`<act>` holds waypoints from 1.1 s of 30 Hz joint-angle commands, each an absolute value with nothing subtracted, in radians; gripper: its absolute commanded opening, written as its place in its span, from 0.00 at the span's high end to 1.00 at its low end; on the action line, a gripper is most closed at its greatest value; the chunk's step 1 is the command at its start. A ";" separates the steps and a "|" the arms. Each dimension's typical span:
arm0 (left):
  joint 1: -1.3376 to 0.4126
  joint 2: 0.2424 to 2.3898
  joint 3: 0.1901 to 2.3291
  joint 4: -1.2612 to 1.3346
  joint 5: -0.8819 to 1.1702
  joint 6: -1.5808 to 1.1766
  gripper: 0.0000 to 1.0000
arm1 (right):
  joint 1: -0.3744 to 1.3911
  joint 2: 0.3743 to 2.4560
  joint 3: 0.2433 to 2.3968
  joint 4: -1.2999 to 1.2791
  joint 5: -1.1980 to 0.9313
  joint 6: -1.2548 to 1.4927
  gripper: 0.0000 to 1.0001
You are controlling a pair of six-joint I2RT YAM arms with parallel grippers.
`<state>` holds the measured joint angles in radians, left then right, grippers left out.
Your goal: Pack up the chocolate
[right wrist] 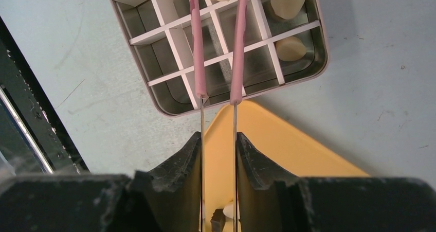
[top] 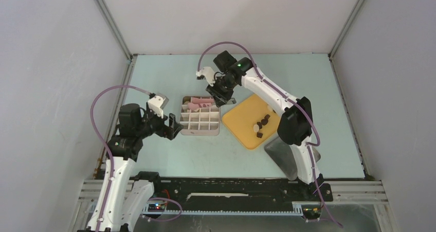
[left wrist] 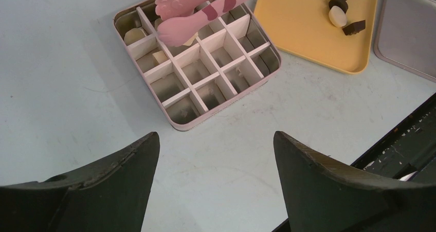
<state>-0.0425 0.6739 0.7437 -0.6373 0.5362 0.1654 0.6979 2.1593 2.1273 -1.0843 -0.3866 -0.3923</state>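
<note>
The bench (top: 154,77) is a pale blue-green sheet, lightly scuffed. Plain white panels set in aluminium posts wall it in, and a black slotted rail runs along its near edge. Mid-bench, toward the left edge, sits a pinkish divided tin (top: 200,133) with white partitions. Beside it, toward the right edge, a yellow tray (top: 239,120) lies cornerwise. The only markings are darker pink blotches on the paw-shaped ends of the pink tongs (left wrist: 205,5). The chocolate (top: 262,123) is split between two places. One cream and several dark pieces cluster on the yellow tray, and a few cream pieces lie in cells along the tin's far side, partly hidden under the tongs. The right tool (right wrist: 218,139) is clamped on the tongs' thin metal arms, with the pink tips over the tin. A cream piece seems to sit between those tips, but the frame edge cuts it off. The left tool (left wrist: 215,135) stands wide apart and empty over bare bench by the tin's left side. A metal lid (top: 280,155) lies toward the near edge, partly covered by the right arm.
</note>
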 commanded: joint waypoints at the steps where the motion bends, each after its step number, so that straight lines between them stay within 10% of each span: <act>1: -0.032 0.670 0.729 -0.606 0.561 0.157 0.15 | 0.700 2.168 2.181 -1.080 -0.390 -0.383 0.69; 16: -0.032 0.672 0.727 -0.604 0.565 0.158 0.15 | 0.685 2.072 2.118 -1.091 -0.360 -0.386 0.66; 33: -0.032 0.720 0.735 -0.607 0.583 0.151 0.15 | 0.385 1.461 1.354 -1.061 -0.168 -0.427 0.69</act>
<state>-0.0414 0.7143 0.7437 -0.6304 0.5610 0.1635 0.4290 1.5185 1.4300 -1.0374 -0.1989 -0.4160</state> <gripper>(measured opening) 0.853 0.321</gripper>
